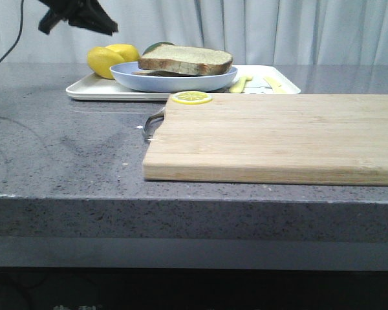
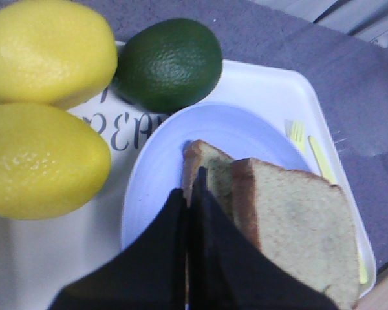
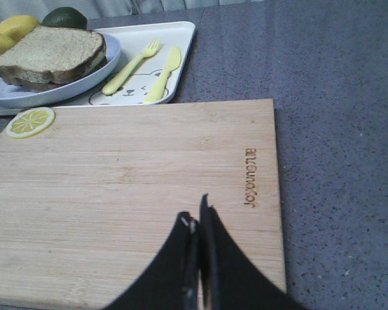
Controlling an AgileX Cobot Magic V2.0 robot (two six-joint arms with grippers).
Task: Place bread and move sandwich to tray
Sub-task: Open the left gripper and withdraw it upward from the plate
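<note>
The sandwich sits on a pale blue plate (image 1: 136, 79) on the white tray (image 1: 84, 88) at the back left. Its top is a thick tan bread slice (image 1: 185, 59) lying on a lower slice (image 2: 210, 168); no egg shows. My left gripper (image 1: 108, 28) hangs high above the tray's left end, shut and empty. In the left wrist view, the left gripper (image 2: 193, 184) is over the plate (image 2: 174, 142) beside the bread (image 2: 297, 226). My right gripper (image 3: 197, 210) is shut and empty over the wooden board; it is out of the front view. The bread (image 3: 52, 51) also shows in the right wrist view.
A wooden cutting board (image 1: 278, 135) fills the front right, with a lemon slice (image 1: 191, 97) at its far left corner and a metal handle (image 1: 152, 126) on its left side. Two lemons (image 1: 107, 59) and a green fruit (image 2: 171, 61) sit on the tray, with a yellow fork (image 3: 132, 64) and knife (image 3: 161, 74).
</note>
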